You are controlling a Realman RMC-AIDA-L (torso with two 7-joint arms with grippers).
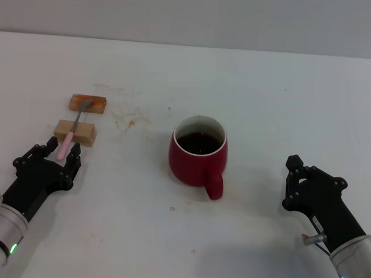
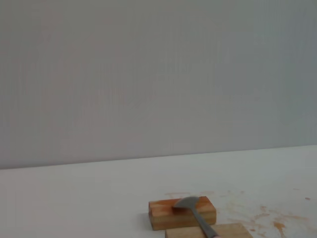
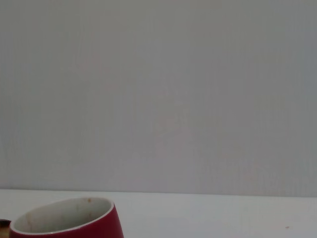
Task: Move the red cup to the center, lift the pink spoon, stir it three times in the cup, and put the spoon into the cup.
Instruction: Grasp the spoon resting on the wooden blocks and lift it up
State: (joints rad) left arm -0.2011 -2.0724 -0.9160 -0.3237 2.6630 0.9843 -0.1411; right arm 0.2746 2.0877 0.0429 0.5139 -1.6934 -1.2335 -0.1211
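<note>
Your red cup [image 1: 198, 153] already sits about mid-table with dark liquid inside, so the move looks done. The pink spoon [image 1: 71, 133] lies on the two wooden blocks [image 1: 81, 118] at far left; lift, three stirs and drop-in remain. Left gripper [image 1: 49, 160] has fingers apart at the handle's near end, not clamped; right gripper [image 1: 301, 179] is parked near right, shut and empty.

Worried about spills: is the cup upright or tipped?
Upright. The cup stands on its base on the table, rim level, dark liquid inside.
</note>
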